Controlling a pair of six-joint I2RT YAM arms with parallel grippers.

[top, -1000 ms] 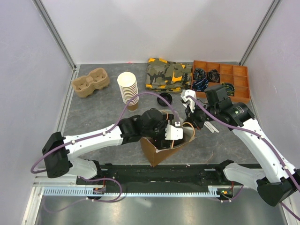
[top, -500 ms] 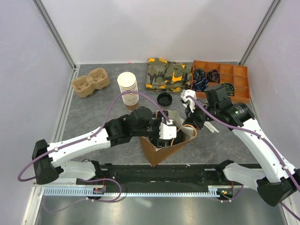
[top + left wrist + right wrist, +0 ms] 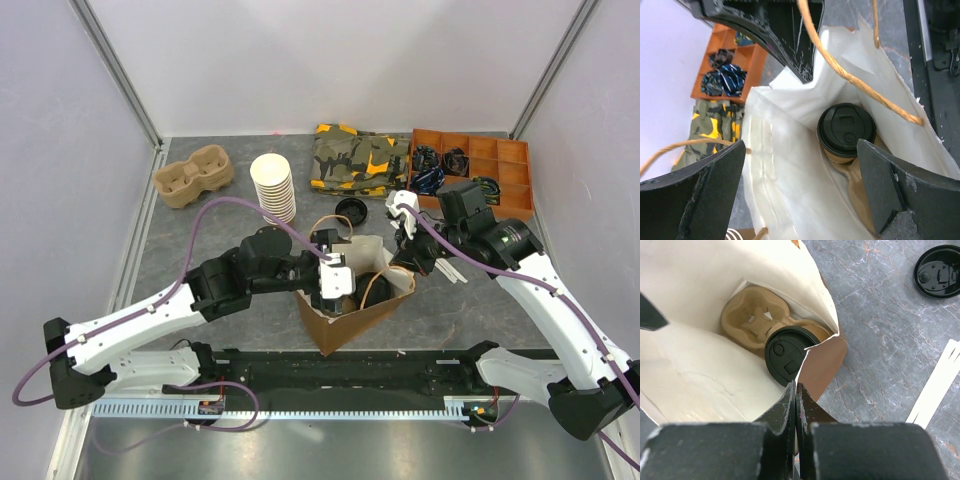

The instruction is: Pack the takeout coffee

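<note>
A grey, marbled table [image 3: 200,235] carries everything, walled in by pale panels on the left, right and far sides

The left arm [image 3: 180,305] reaches from the near left corner toward the middle; the right arm [image 3: 545,300] bends in from the near right

Between them, near the front edge, stands a paper bag [image 3: 345,318], brown outside and white inside, its mouth open and its twine handles [image 3: 860,82] looping loose

The left hand [image 3: 340,292] hangs over the bag's mouth with its fingers spread wide, grasping nothing

The right hand [image 3: 796,395] is pinched tight on the bag's right rim, the paper edge caught between its fingers

At the far right lies an orange compartment tray [image 3: 495,165] with dark bundles in some of its cells, and just left of it a camouflage cloth [image 3: 360,160]

At the far left sits an empty pulp cup carrier [image 3: 193,175], and to its right a leaning stack of lidless paper cups [image 3: 273,185]

Inside the bag a second pulp carrier [image 3: 747,322] lies at the bottom, and the takeout coffee [image 3: 846,131] stands upright in one of its wells, black lid on, close to the bag's right wall

A loose black lid [image 3: 350,212] lies on the table just beyond the bag, and thin white strips [image 3: 452,268] lie to the bag's right
</note>
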